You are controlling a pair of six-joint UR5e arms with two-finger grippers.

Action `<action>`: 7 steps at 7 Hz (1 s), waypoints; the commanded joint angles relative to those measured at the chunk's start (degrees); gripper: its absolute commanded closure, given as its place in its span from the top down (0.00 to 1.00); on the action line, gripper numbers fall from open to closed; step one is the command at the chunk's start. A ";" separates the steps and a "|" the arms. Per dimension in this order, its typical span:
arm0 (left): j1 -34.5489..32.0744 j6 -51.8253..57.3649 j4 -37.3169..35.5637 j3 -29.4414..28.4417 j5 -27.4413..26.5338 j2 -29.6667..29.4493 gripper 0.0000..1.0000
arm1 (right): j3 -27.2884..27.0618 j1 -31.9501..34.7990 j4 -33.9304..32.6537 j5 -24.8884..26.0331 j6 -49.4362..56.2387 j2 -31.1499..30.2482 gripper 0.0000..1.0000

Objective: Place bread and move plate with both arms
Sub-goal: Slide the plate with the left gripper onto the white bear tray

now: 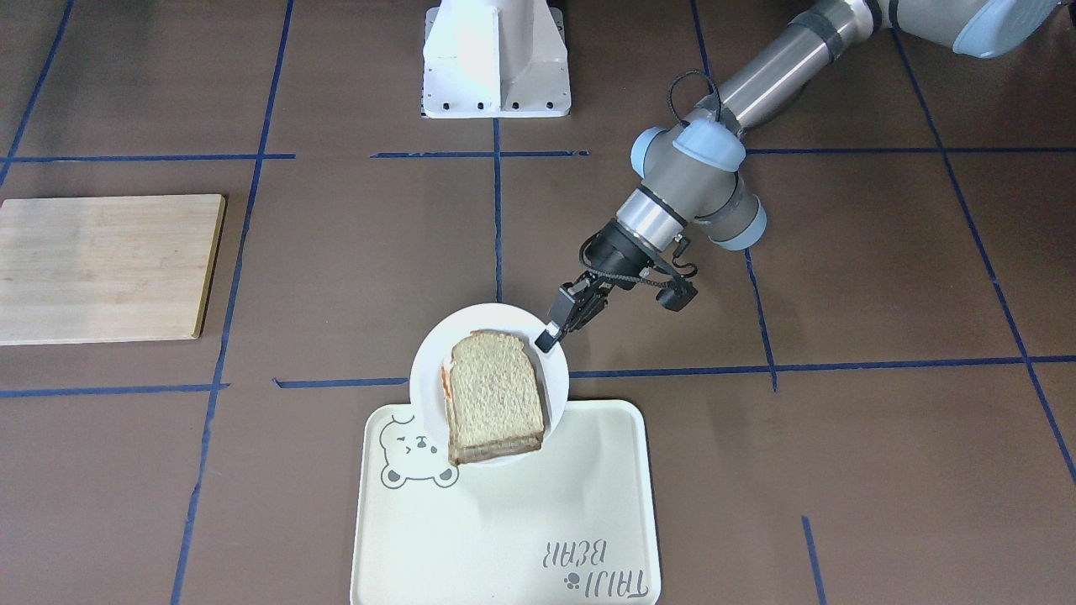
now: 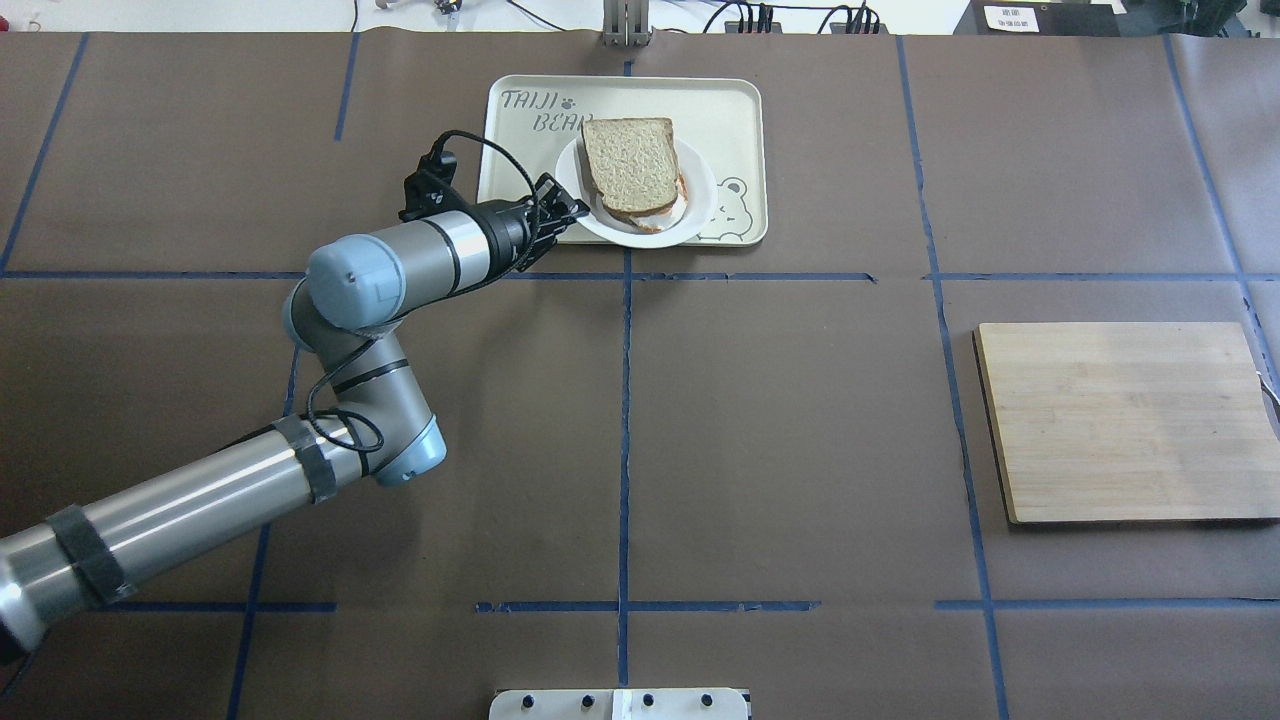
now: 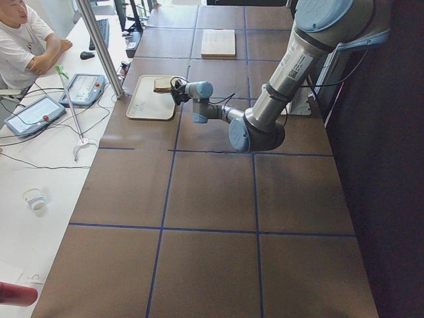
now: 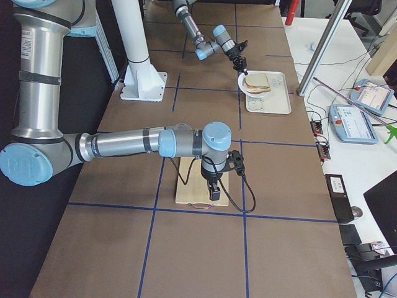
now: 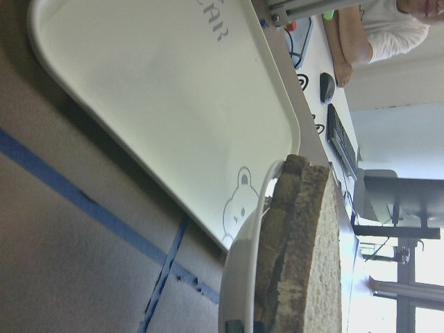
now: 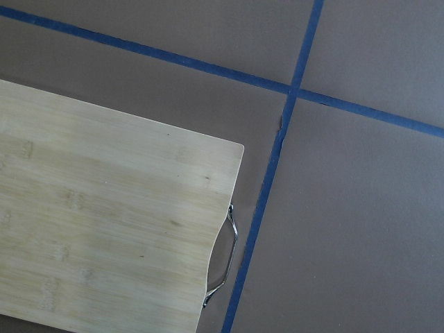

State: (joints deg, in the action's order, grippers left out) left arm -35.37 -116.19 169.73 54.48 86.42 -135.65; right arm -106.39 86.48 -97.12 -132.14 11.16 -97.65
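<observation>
Brown bread (image 1: 492,386) lies flat on a lower slice (image 2: 663,213), the two stacked on the plate (image 1: 430,360), so the placing half of the task looks done. White and a streak of red show at the lower slice's edge, probably a filling, though it is too small to name. The left claw (image 1: 548,338) reaches in from the robot's side with its fingers pressed together on the plate's rim, pinching it at the edge nearest the arm. The left wrist view looks straight along that rim, with the stack rising beside it. The plate sits over the corner of the tray (image 1: 504,538) by the bear drawing. In the front view its rim overhangs the tray's edge toward the robot, so the move reads as underway rather than finished. Whether the plate rests on the tray or is held just off it, I cannot tell. The right claw (image 4: 214,189) hangs well apart from all this, above the board (image 1: 101,269) on the robot's right side of the bench (image 1: 841,294). It shows only in a side view, so I cannot tell if it is spread or closed. Left to do, by my judgement: bring the plate fully onto the tray, set it down and let go.
</observation>
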 commanded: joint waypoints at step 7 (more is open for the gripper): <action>-8.21 2.19 -1.15 2.16 16.46 3.16 1.00 | -0.14 0.00 0.00 0.04 -0.35 0.62 1.00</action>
State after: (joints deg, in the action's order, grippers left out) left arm -42.33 -115.17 169.24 50.25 97.67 -137.28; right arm -106.51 86.48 -97.12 -132.17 10.87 -97.20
